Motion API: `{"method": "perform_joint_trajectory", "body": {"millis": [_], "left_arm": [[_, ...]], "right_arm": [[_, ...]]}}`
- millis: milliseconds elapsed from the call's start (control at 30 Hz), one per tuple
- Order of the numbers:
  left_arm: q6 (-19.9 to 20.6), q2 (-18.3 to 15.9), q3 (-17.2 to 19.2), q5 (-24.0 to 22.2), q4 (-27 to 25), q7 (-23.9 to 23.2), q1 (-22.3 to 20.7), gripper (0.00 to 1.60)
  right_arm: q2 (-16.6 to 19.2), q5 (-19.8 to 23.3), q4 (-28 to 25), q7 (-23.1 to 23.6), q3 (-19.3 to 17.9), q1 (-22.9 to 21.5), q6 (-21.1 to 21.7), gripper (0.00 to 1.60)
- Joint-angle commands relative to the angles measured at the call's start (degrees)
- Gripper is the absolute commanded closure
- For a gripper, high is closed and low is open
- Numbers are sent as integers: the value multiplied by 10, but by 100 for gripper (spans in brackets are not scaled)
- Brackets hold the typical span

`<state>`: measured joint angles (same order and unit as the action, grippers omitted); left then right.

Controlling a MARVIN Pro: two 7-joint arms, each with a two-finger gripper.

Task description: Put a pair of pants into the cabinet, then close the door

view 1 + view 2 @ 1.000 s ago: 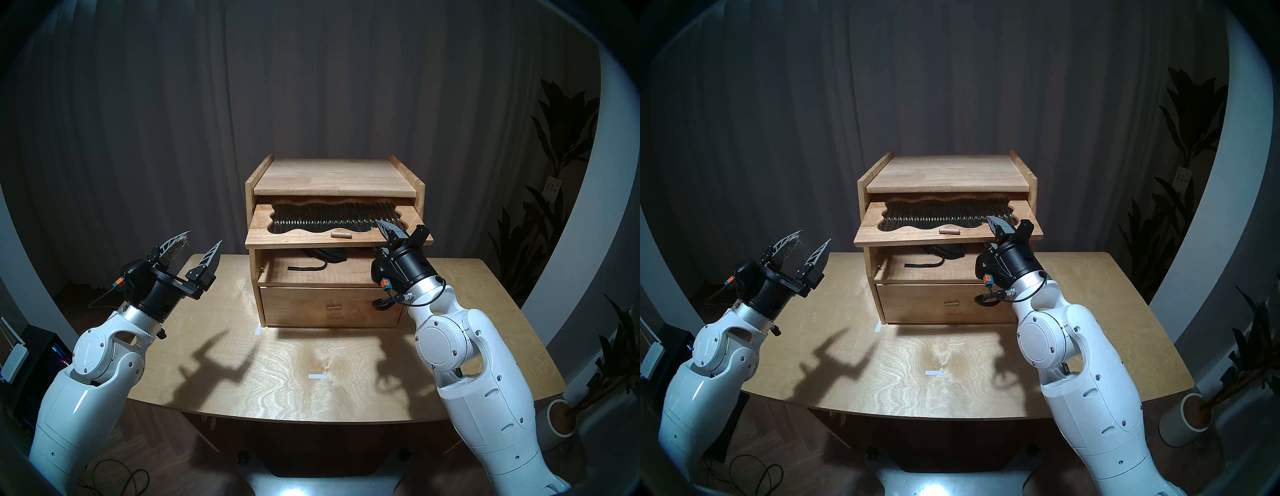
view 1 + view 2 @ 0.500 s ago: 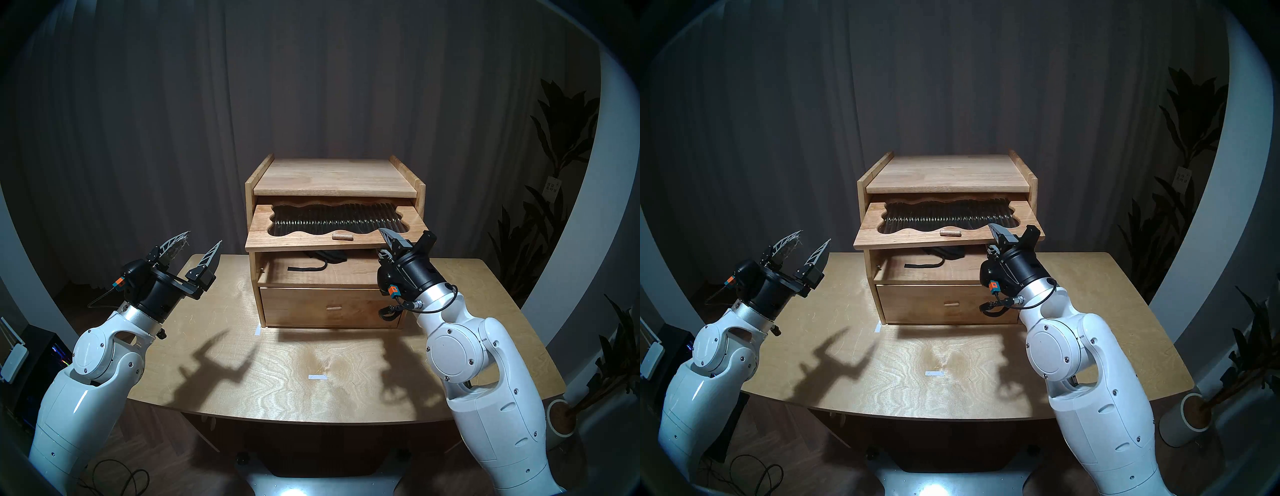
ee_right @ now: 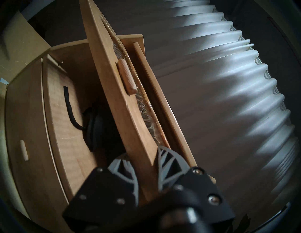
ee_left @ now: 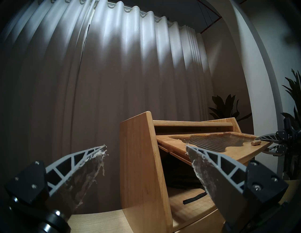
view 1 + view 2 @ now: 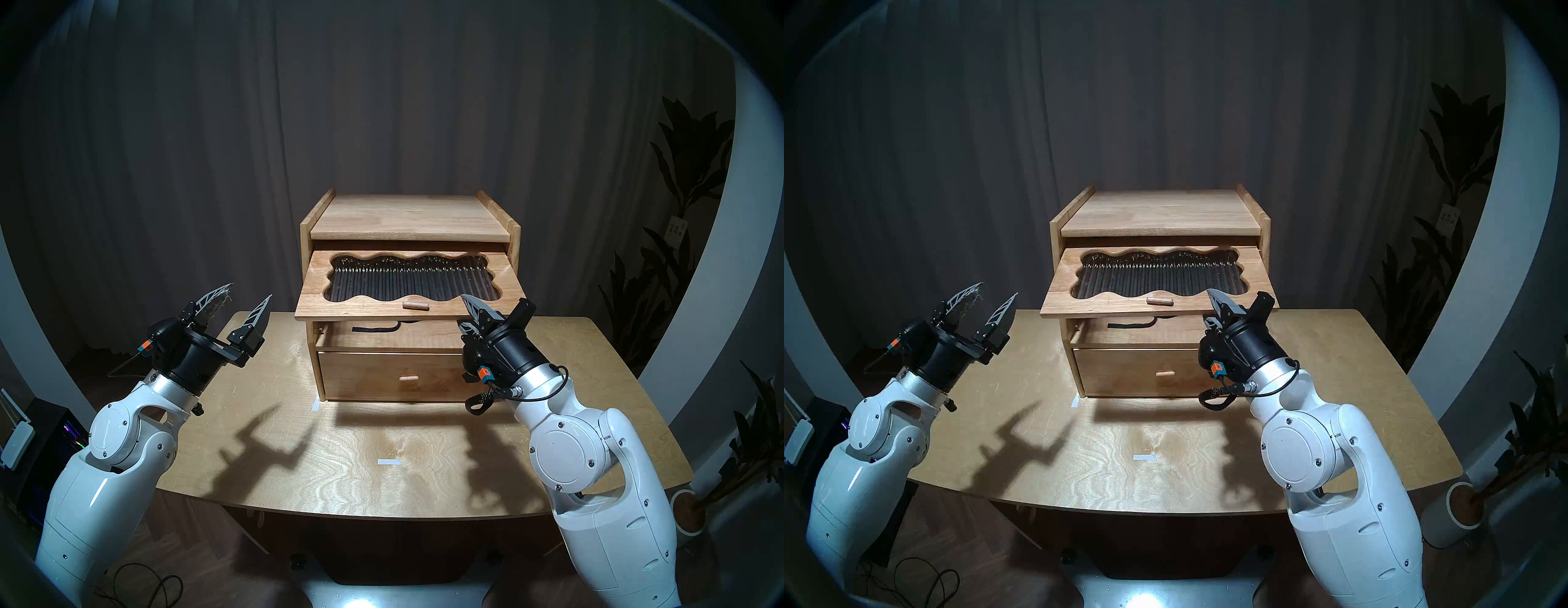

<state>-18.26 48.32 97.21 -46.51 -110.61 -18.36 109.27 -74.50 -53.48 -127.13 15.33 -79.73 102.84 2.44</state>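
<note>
The light-wood cabinet stands at the back of the table. Its door, a flap with wavy ribbed glass and a peg knob, sticks out forward and slopes down over the compartment. My right gripper is shut on the door's right front corner, one finger above and one below, as the right wrist view shows. The dark pants lie inside, mostly hidden; their black drawstring trails on the compartment floor. My left gripper is open and empty, left of the cabinet above the table.
The drawer under the compartment is shut. The wooden table carries two white tape marks. Potted plants stand to the right and a curtain hangs behind. A plant pot sits by the table's right front corner.
My right gripper has moved down and toward me with the door's corner. The door has come further out and tilted down, hiding more of the pants. The left arm has not moved.
</note>
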Motion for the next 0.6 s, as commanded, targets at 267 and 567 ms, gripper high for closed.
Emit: {"method": "perform_joint_trajectory", "body": {"millis": [267, 567], "left_arm": [[-4, 0, 4, 0, -7, 0, -5, 0], [-4, -1, 4, 0, -6, 0, -6, 0]], "right_arm": [[-15, 90, -54, 119, -3, 32, 89, 0], [-58, 216, -85, 159, -27, 1, 109, 0]]}}
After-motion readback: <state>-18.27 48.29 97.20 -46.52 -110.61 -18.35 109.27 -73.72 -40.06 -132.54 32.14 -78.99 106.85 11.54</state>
